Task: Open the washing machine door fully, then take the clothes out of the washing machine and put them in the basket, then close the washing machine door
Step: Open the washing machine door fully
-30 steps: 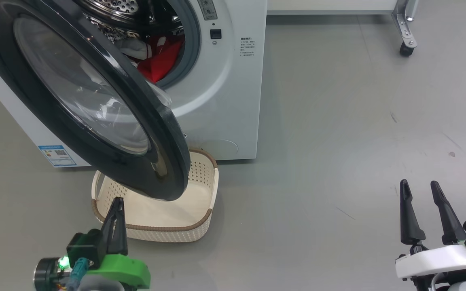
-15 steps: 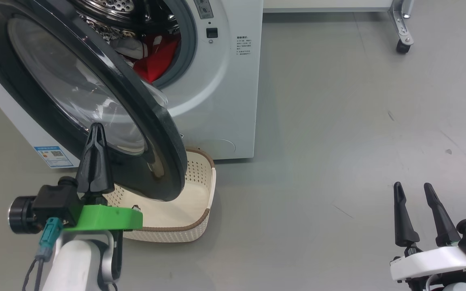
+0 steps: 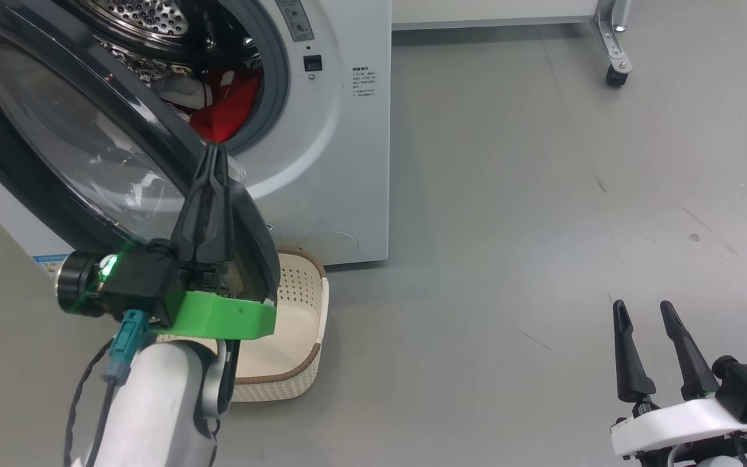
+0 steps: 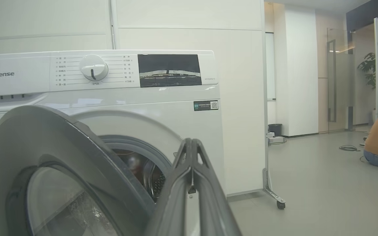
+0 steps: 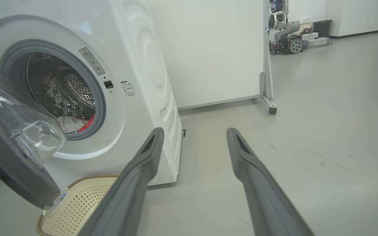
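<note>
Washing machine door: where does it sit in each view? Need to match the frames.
Head view: washing machine door at upper left, partly open, its lower edge over the basket.
Left wrist view: washing machine door at lower left.
Right wrist view: washing machine door at the left edge, clear glass bowl showing.
Shared landmark: caster wheel, right of the washing machine.

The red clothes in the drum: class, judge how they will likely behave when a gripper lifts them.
The clothes lie crumpled in folds, so they are probably floppy and would drape from a grip. They look thin, so likely light. Red and pale pieces lie bunched together in the drum, so one may drag another along.
</note>
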You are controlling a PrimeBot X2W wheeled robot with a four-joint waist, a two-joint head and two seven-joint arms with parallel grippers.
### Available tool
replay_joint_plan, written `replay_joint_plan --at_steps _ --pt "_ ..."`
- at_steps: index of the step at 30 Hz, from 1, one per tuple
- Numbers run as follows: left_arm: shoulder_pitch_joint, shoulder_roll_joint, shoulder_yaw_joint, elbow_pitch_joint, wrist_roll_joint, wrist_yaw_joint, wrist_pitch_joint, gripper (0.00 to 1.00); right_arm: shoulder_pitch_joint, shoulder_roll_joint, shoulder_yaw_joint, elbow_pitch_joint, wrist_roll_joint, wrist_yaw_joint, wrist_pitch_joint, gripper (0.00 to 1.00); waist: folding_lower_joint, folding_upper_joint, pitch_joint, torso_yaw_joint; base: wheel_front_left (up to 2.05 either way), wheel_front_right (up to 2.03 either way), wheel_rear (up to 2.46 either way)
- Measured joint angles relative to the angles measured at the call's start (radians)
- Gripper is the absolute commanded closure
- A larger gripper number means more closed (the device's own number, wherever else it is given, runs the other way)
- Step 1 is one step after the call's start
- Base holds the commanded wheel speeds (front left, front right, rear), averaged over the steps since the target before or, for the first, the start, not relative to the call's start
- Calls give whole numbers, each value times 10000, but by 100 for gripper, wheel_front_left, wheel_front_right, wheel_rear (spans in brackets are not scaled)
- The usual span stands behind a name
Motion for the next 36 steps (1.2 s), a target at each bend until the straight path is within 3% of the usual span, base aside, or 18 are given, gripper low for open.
replay_joint_plan --at_steps 12,23,36 --pt "-291 -2 -894 1156 -731 -38 1104 100 -105 155 -12 77 -46 82 0 0 0 0 136 -472 0 0 0" --pt "-697 -2 -1087 2439 -1956 -25 1891 100 -217 291 -190 132 -52 157 0 0 0 0 393 -787 0 0 0" --pt "-1111 -15 -834 3871 -2155 23 2148 100 -266 485 -249 203 -109 180 0 0 1 0 505 -915 0 0 0"
